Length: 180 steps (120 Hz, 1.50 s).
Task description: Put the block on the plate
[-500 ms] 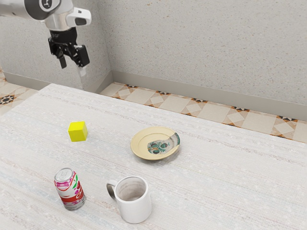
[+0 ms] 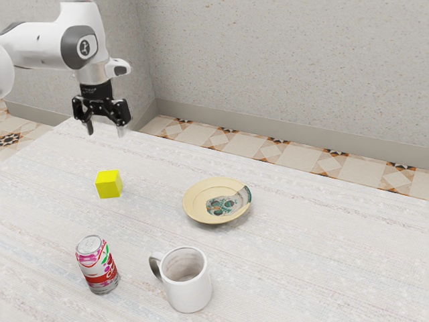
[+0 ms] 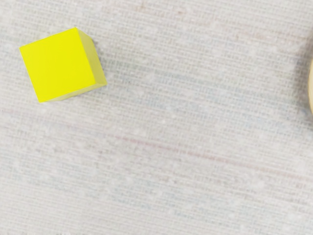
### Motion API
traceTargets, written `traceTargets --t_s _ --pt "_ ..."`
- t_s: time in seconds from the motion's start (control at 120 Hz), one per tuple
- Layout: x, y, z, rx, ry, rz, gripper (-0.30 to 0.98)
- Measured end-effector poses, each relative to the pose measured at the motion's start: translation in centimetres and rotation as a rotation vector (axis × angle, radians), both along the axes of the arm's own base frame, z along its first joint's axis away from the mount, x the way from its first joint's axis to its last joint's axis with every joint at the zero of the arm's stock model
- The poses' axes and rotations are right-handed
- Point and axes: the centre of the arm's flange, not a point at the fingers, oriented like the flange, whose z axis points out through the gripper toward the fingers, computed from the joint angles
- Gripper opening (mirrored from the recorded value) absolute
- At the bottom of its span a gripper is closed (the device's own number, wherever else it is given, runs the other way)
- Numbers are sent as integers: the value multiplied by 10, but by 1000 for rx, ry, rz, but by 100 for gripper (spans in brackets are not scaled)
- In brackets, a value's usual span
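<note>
Behind everything in the exterior view stands a pale speckled wall (image 2: 281,67), and at its foot goes a floor of beige and brown patterned tiles (image 2: 234,139). Before them spreads a whitish table with fine, faint streaks (image 2: 301,268). From the exterior view's left comes a white and grey robot arm (image 2: 40,48), bent so that its hand points downward. At its end, the black two-finger gripper (image 2: 106,132) hangs in the air above the table, and its two fingers are standing apart from each other. On the table lies a round, cream-yellow plate with a teal and grey decoration (image 2: 193,202). Nearer to the camera than this plate is a white cylindrical mug (image 2: 190,295), upright, with its handle turned to the exterior view's left. Near the mug, on the handle's side, stands upright a red, white and pink drink can with a silver top (image 2: 98,265). The smallest thing is a bright yellow block, shaped as a cube (image 2: 108,184); it rests directly on the table, well apart from the plate, toward the exterior view's left. In the wrist view, the block sits flat upon the tabletop, and a small part of the plate's rim is also visible.
</note>
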Motion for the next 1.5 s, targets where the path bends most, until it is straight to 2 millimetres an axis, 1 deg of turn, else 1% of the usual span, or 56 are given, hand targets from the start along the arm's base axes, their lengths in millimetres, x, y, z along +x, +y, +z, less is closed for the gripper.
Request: traceTargets --t_s 0.05,0.142,0.283,0.425,0.692,0.783,0.925,1.267,1.5 --pt "0 9 -8 -4 8 39 69" --pt "1 17 -25 -8 24 91 69" --pt "-1 45 -52 -13 40 180 69" --pt "2 67 -83 -29 59 244 69" --pt "15 80 -133 -50 63 280 69" --pt "18 85 -146 -54 57 286 69" --pt "23 92 -156 -59 41 290 69" --pt "36 101 -167 -58 11 276 69" --pt "37 113 -185 -69 20 275 69"
